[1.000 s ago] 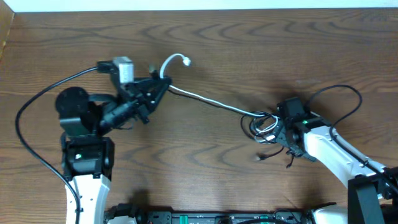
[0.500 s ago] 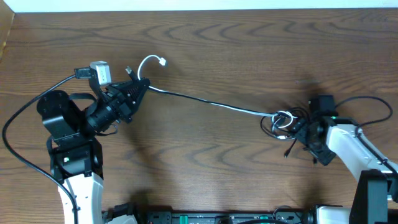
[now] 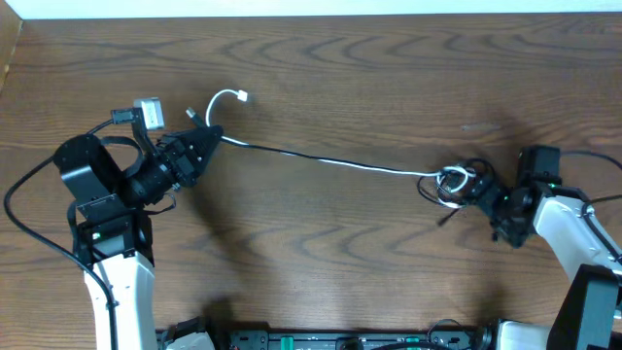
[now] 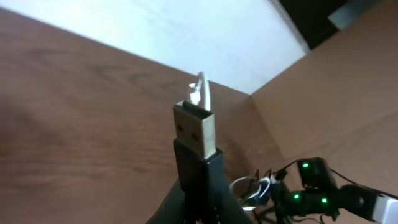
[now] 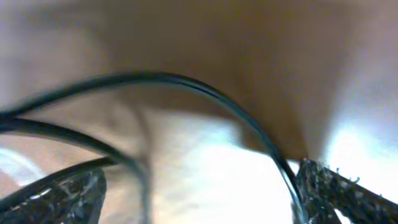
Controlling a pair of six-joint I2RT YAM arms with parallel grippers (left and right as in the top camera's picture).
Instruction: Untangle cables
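- Tangle of black and white loops lies on the table at the right, just beside the right gripper. From it a strand runs straight across to the left gripper.
- The left gripper is clenched on the black cable just under its USB plug, which stands up above the fingers in the wrist view. The white cable leaves the same pinch and curls off to its small plug. Whether it is clamped too, I cannot tell.
- The right gripper's fingers are spread wide and released. A blurred black loop arcs across the gap between them, and they grip nothing.
- The step in hand, as I judge it, is pulling the strands apart to loosen the knot, with the right side about to take hold.
- To do it well, close the right on a single loop of one colour, not the whole bundle; otherwise the pull only tightens the knot.
- Hold the left anchor firm and the line lightly taut. A hard tug could drag the tangle along the wood or slip the plug out.
- Draw the chosen loop away from the knot, sideways to the stretched strand, and watch for the other colour to fall free.
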